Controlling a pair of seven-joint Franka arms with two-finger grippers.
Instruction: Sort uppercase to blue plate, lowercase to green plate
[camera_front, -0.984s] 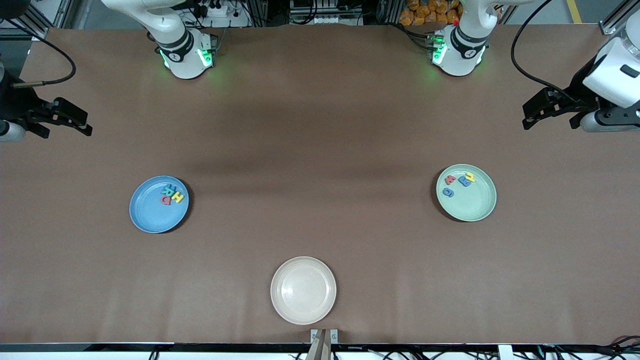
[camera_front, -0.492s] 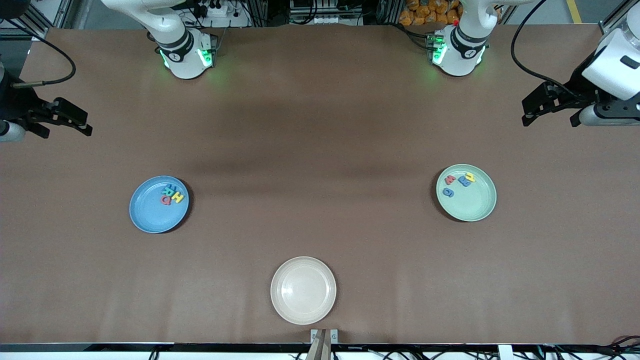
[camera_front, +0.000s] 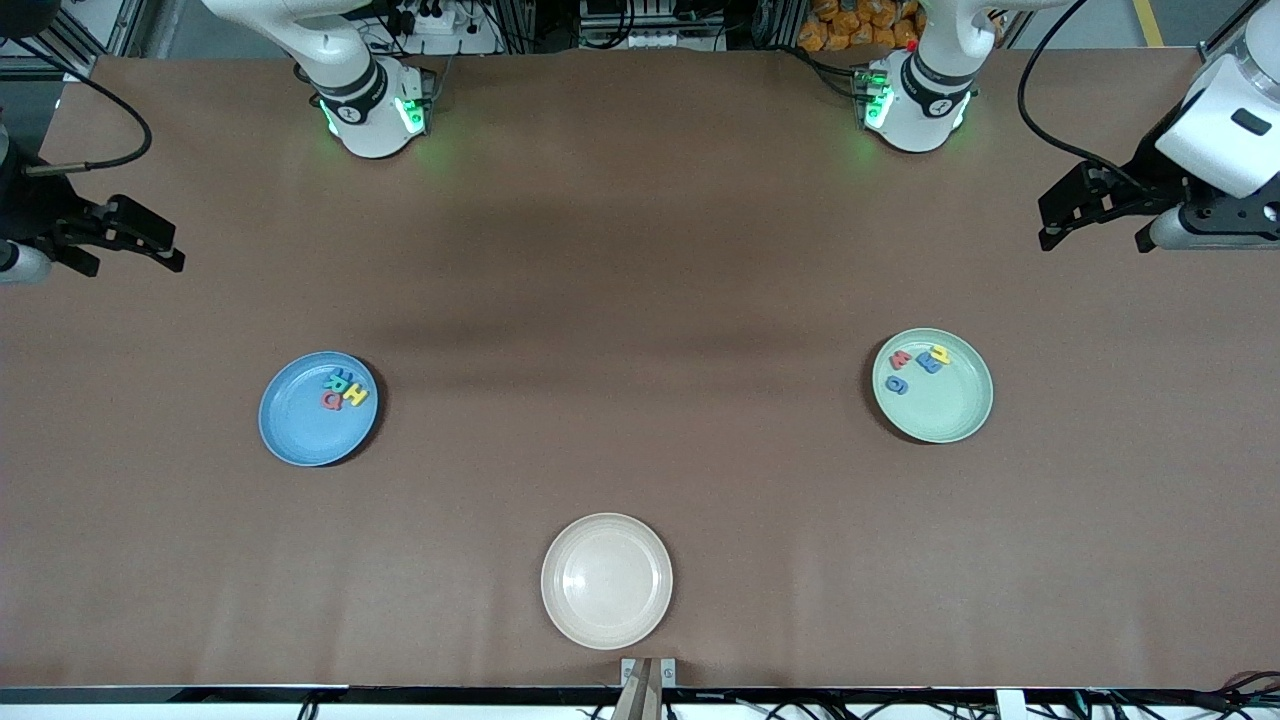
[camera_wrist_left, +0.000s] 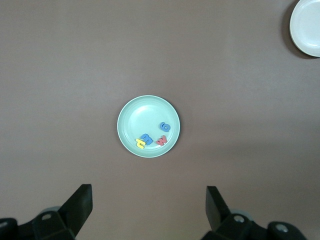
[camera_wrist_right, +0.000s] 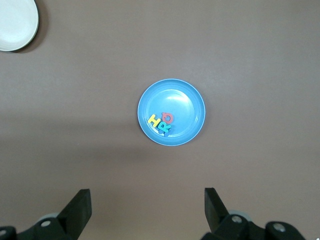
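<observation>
The foam capital letters (camera_front: 345, 390) lie in the round blue plastic plate (camera_front: 300, 425). The foam small letters (camera_front: 918, 365) lie in the round pale green plastic plate (camera_front: 950, 415). The left gripper (camera_front: 1095, 205) and right gripper (camera_front: 130, 238) hang high over the table ends, fingers wide apart, holding nothing.

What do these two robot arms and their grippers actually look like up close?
Both arms are glossy white with rounded segments and black joint bands, and green lights glow at their bases. The left gripper and right gripper are black, each with two flat, blocky fingers on a black and silver wrist. A black cable loops to each wrist.
</observation>
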